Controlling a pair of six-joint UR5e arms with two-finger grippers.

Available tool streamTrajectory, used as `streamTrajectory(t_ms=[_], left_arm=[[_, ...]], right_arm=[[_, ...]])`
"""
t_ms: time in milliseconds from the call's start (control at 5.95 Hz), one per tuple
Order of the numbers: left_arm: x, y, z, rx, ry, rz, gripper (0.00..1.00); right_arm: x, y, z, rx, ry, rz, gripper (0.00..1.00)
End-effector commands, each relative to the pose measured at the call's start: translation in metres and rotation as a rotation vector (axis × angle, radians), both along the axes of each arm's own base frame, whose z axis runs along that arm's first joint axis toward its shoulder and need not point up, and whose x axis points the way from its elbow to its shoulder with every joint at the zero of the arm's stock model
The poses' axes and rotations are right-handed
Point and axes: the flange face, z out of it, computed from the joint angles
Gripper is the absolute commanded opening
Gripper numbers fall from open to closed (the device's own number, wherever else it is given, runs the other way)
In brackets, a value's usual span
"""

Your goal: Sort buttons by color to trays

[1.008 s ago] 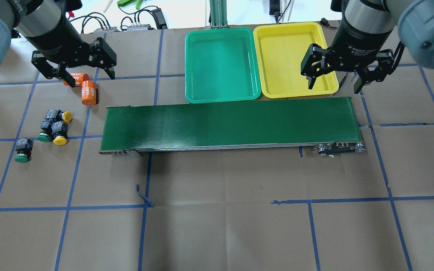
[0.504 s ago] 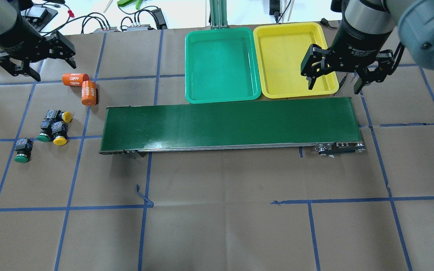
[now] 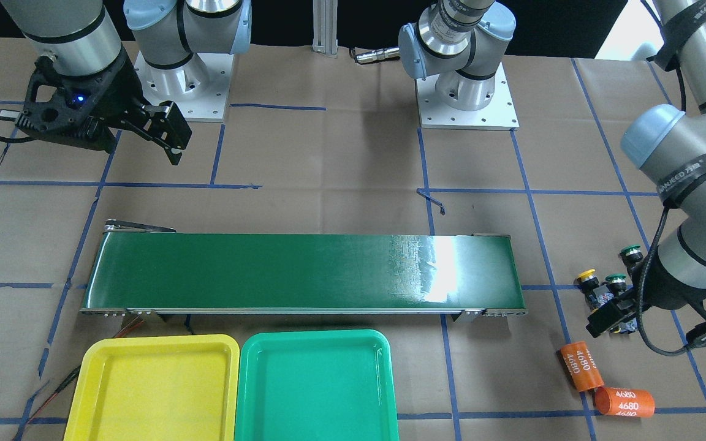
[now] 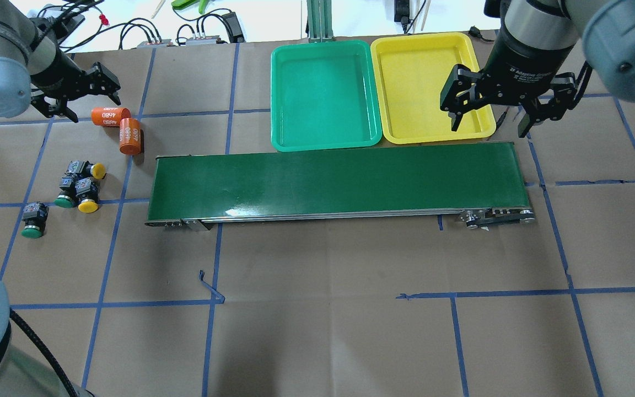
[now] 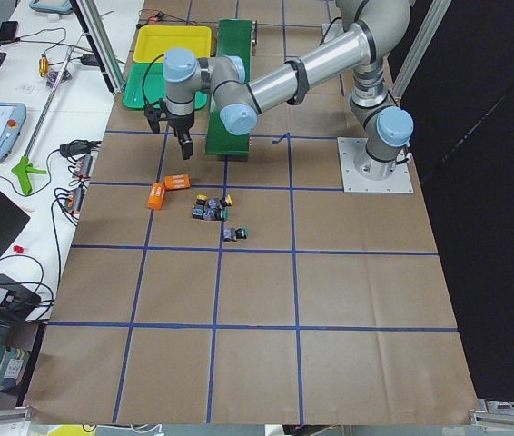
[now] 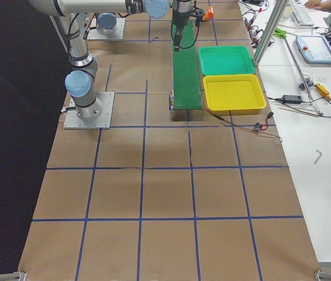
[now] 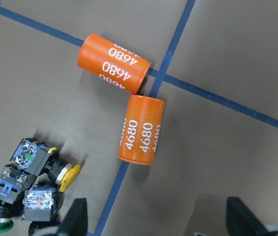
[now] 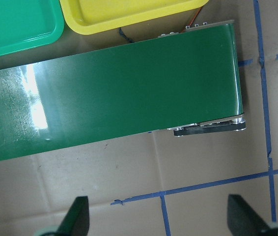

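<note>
Several buttons lie at the table's left side. A yellow-capped one, a green-capped one and another yellow one are bunched together; a green one lies apart from them. The same cluster shows in the left wrist view. The green tray and the yellow tray stand side by side beyond the belt, both bare. My left gripper hangs open beside the orange cylinders, beyond the buttons. My right gripper is open over the belt's right part.
Two orange cylinders printed "4680" lie touching, just beyond the buttons. A long dark-green conveyor belt crosses the middle, in front of the trays. Cables and a metal post sit at the far edge.
My left gripper swung left off the orange cylinders, then came back beside them and lower. The left arm's elbow now shows at bottom left. The right arm and all objects stayed put.
</note>
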Motion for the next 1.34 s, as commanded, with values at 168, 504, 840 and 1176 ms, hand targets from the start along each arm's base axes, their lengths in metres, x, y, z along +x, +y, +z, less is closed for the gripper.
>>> streamTrajectory(t_ms=[168,504,840,1176], left_arm=[[0.009,-0.022,-0.084,0.068,0.009,-0.150,0.99],[0.012,-0.032,-0.132,0.079,0.010,-0.156,0.99],[0.012,-0.038,-0.135,0.051,0.001,-0.161,0.80],[0.013,-0.039,-0.132,0.045,-0.002,-0.156,0.29]], right_arm=[[0.000,0.000,0.000,0.000,0.000,0.001,1.00],[0.000,0.000,-0.001,0.002,0.002,0.001,1.00],[0.000,0.000,-0.001,0.002,0.002,0.000,1.00],[0.000,0.000,-0.001,0.002,0.001,0.001,1.00]])
